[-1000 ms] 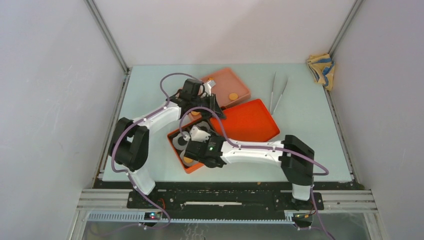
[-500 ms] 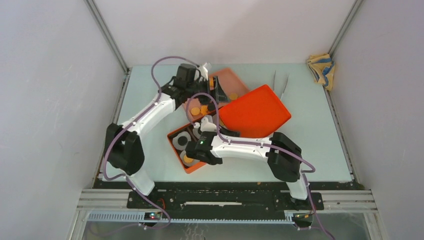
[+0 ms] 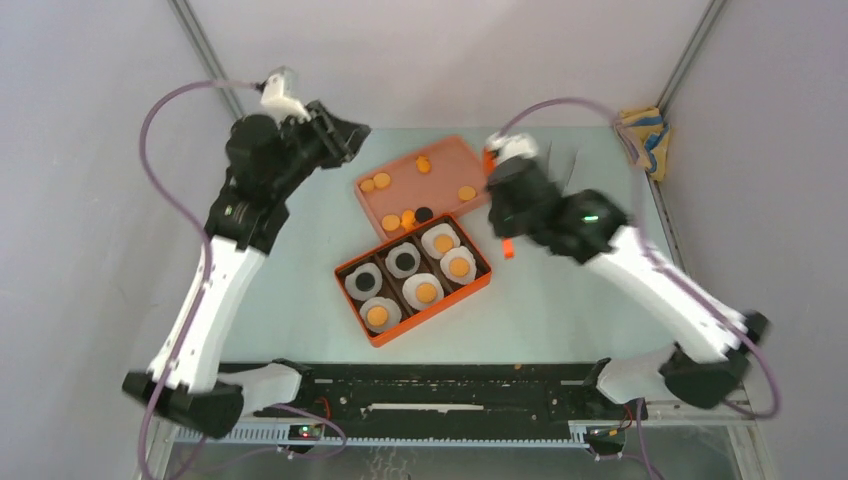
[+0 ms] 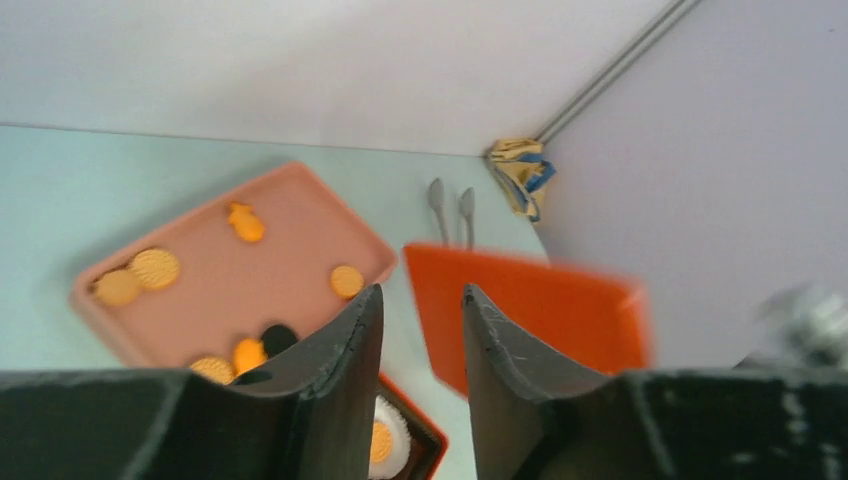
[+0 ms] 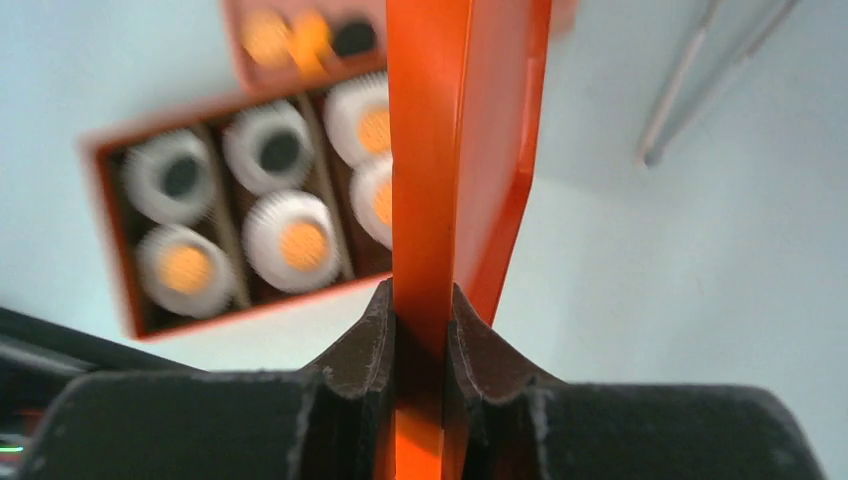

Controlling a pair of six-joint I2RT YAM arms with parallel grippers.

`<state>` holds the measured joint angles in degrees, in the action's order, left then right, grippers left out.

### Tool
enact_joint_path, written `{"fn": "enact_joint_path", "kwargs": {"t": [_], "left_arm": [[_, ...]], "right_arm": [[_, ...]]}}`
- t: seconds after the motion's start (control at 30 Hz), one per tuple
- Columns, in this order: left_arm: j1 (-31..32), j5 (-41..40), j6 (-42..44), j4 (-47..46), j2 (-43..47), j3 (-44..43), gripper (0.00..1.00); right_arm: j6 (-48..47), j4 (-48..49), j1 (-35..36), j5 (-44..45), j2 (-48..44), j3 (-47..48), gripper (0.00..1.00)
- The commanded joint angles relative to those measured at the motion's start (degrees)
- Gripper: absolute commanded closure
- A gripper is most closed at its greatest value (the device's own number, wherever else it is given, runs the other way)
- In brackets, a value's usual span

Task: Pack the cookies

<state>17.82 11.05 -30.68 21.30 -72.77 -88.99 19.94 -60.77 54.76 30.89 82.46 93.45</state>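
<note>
Right hand (image 5: 420,300) is clenching the edge of the orange lid (image 5: 460,120). Left hand (image 4: 418,310) is hovering released and empty. Cookies (image 3: 381,181) are lying loose in the pink tray (image 3: 440,185), others sitting in paper cups (image 3: 351,284) inside the orange box (image 3: 437,311).

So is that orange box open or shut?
Open. The lid is off the box, pinched edge-on in the right gripper; all six cups show.
</note>
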Motion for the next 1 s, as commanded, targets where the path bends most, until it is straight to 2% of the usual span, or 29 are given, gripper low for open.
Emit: {"fn": "enact_joint_path", "kwargs": {"t": [0.0,0.1,0.2,0.23,0.33,0.4,0.43,0.57,0.73,0.8,0.97], "left_arm": [[1.02,-10.80,1.41,-1.55,9.74,13.93,0.64],[1.37,-14.79,1.54,-2.54,14.77,22.45,0.72],[1.42,-16.28,1.71,-2.41,18.54,27.02,0.82],[1.47,-16.75,1.53,-2.20,19.59,28.80,0.86],[1.89,-18.29,0.36,-1.82,21.89,32.32,0.97],[3.12,-22.50,-0.31,-0.58,23.42,34.12,1.00],[3.81,-24.43,-0.16,0.11,24.19,34.84,1.00],[5.64,-30.72,-0.56,2.68,26.86,37.35,1.00],[7.47,-32.51,-1.82,3.05,27.87,39.84,1.00],[8.02,-32.80,-2.14,3.41,27.70,40.39,1.00],[8.76,-33.37,-2.74,3.58,27.31,41.92,1.00]], "right_arm": [[-5.85,13.77,-12.32,-28.63,-10.45,2.14,1.00],[-3.15,18.39,-23.11,-47.59,-13.75,0.02,1.00],[1.86,25.65,-32.13,-66.51,-15.04,-4.91,1.00],[4.75,31.34,-35.60,-75.89,-14.93,-7.36,1.00],[15.13,45.82,-40.18,-93.80,-12.05,-15.34,1.00],[18.91,49.60,-41.23,-96.50,-8.71,-18.22,1.00],[21.77,54.64,-41.33,-99.03,-7.00,-20.19,1.00],[41.44,82.87,-41.32,-107.08,1.46,-27.36,1.00],[59.44,106.29,-41.57,-111.16,15.06,-27.71,1.00],[63.46,111.86,-41.53,-112.11,19.19,-27.10,1.00],[62.43,112.53,-40.75,-115.84,27.60,-26.58,1.00]]}}
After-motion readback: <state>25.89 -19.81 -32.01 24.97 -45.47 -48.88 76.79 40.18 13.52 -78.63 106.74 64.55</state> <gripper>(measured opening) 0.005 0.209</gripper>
